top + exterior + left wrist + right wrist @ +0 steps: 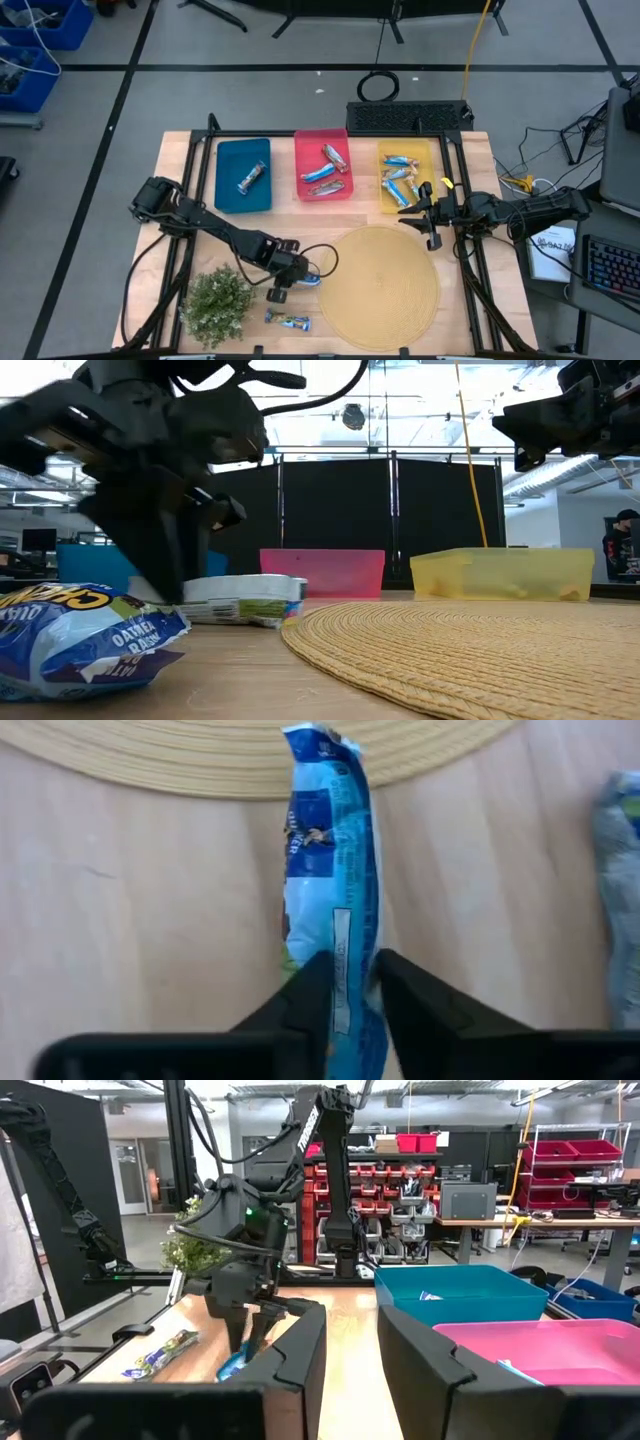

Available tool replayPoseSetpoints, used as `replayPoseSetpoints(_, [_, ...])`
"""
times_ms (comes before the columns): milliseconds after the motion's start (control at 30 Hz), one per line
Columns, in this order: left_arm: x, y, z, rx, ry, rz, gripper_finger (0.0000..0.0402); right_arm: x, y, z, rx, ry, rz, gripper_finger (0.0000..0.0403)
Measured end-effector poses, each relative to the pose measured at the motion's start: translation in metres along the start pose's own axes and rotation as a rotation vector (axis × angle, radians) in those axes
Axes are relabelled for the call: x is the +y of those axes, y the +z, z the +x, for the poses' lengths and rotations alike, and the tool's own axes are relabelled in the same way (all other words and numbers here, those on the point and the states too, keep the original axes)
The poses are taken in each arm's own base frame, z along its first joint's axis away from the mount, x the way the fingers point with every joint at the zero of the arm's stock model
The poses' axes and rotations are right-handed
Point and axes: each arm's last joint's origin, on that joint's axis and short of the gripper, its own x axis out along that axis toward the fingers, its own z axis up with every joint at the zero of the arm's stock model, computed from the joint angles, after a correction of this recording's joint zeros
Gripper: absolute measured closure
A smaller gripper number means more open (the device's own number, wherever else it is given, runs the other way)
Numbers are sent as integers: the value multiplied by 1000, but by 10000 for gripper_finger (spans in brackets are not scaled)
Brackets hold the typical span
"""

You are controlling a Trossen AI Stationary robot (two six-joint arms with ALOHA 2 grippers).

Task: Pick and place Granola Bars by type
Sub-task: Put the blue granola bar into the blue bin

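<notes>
My left gripper (287, 280) (350, 990) is down at the table between the leafy plant (218, 303) and the round woven mat (385, 285), shut on a blue-and-white granola bar (308, 281) (325, 860). Another blue bar (288, 320) (80, 635) lies flat on the table near the front edge. My right gripper (412, 214) (350, 1350) hangs open and empty in the air, beside the yellow bin (405, 180). That bin holds several bars, the pink bin (322, 165) a few, and the blue bin (243, 175) one. My left gripper pinches the blue-and-white bar between its two fingers (305, 1005), near the bar's left end (345, 970). The fingers come from above and lie across the bar. The bar stays about level and low over the wood (245, 605), its other end (320, 745) reaching the mat's edge.
The three bins stand in a row along the table's far side. The mat covers the middle and right of the near half. The plant stands at the near left corner, close to my left arm. Bare wood shows between bins and mat.
</notes>
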Motion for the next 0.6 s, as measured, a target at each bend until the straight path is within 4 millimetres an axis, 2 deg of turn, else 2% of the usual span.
replayPoseSetpoints(167, [3, 1, 0, -7, 16, 18, 389, 0, 0, 0, -3, 0, 0, 317])
replayPoseSetpoints(300, [1, 2, -1, -21, 61, 87, 398, 0, 0, 0, -3, 0, 0, 316])
replayPoseSetpoints(400, [-3, 9, -8, -13, 125, 153, 398, 0, 0, 0, -2, 0, 0, 317])
replayPoseSetpoints(600, [-7, 44, -50, 7, 320, 270, 400, 0, 0, 0, -3, 0, 0, 317])
